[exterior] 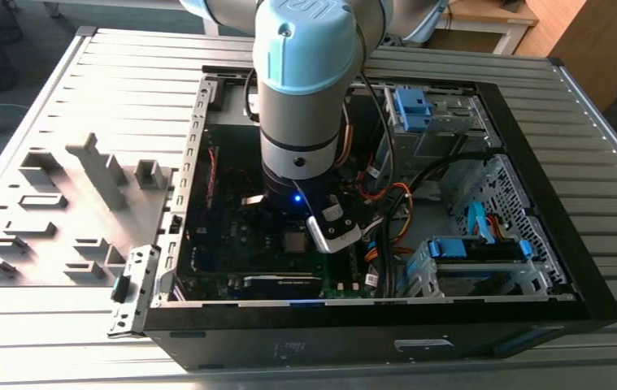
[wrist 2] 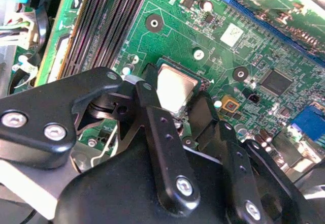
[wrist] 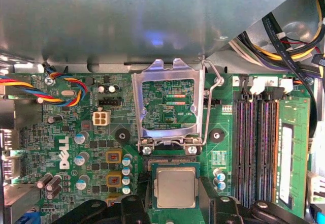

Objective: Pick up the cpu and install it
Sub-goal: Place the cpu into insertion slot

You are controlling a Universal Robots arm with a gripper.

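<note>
Second wrist view: end effector straddles the part-hidden cpu, perhaps clamping it; cannot tell.

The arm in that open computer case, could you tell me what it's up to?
The arm reaches down into the case, over the motherboard. Its claw sits around the cpu, which lies flat at the socket. The socket's metal frame stands flipped open beside it. Whether the claw grips the cpu is unclear.
</note>
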